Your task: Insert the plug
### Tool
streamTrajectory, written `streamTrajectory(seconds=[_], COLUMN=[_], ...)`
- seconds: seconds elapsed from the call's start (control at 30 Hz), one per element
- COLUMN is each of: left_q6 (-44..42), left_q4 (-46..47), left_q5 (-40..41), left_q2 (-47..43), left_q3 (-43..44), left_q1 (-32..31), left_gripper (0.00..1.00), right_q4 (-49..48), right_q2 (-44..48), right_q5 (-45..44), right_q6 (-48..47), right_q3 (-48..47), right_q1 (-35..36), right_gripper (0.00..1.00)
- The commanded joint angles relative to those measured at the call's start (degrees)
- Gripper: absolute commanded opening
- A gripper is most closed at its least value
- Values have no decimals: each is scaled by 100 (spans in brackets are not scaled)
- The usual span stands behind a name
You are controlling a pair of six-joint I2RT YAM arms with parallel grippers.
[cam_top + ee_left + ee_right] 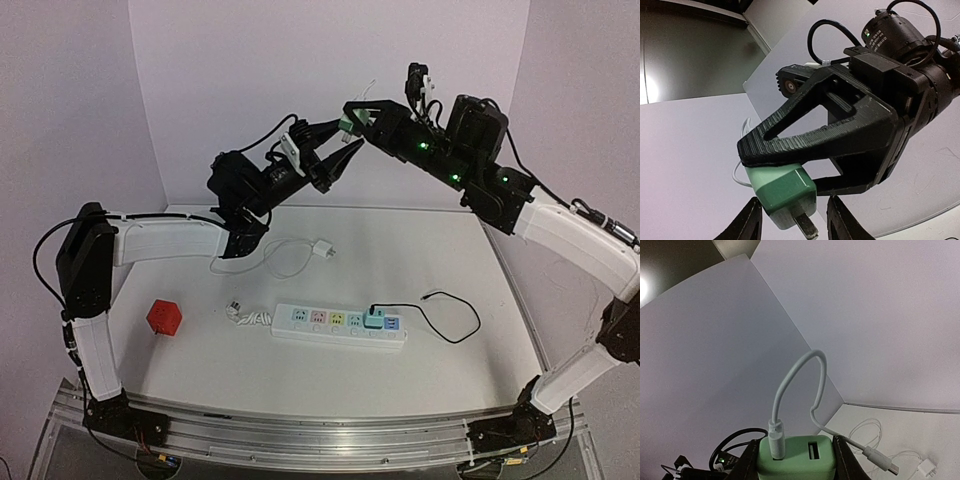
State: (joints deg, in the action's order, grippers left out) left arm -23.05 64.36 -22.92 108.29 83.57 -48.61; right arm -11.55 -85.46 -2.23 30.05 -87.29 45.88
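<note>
My right gripper [353,114] is raised high above the table and shut on a green USB plug [347,123]. In the right wrist view the plug [796,459] sits between the two fingers with a white cable [790,390] in one of its ports. My left gripper [344,142] is raised to meet it. In the left wrist view its open fingertips [751,222] stand on either side of the plug's [785,192] metal prong without touching it. The white power strip [340,325] lies on the table below.
A teal plug [375,318] with a black cable sits in the strip. A red cube [164,317] lies at the left. A white charger [323,250] with a coiled cable lies at the back, and a small white plug [235,310] lies left of the strip.
</note>
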Motion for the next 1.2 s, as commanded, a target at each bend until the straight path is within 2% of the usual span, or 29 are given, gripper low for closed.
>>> streamTrajectory(seconds=[0.0, 0.4, 0.53, 0.6, 0.87, 1.0, 1.07, 1.17], left_q6=[193, 82, 29, -13, -20, 107, 160, 151], left_q4=[208, 252, 253, 265, 193, 155, 174, 165], left_q5=[269, 350, 390, 436, 340, 481, 507, 644], left_q2=[-189, -155, -156, -170, -359, -337, -312, -313], left_q3=[372, 417, 429, 415, 142, 124, 133, 151], left_q1=[-17, -18, -17, -18, 4, 9, 9, 9], left_gripper=[40, 20, 4, 0, 0, 0, 4, 18], right_q4=[-478, -522, -645, -723, -1103, -2093, -2508, -2709], right_q2=[-166, -175, -349, -403, -407, -583, -768, -902], right_q5=[-90, -296, -289, -306, -523, -741, -752, -844], right_q6=[51, 223, 421, 471, 666, 1114, 1242, 1181], right_q3=[9, 563, 804, 922, 1439, 1848, 1824, 1753], right_q1=[81, 118, 144, 158, 161, 164, 194, 275], right_gripper=[0, 0, 0, 0, 0, 0, 0, 0])
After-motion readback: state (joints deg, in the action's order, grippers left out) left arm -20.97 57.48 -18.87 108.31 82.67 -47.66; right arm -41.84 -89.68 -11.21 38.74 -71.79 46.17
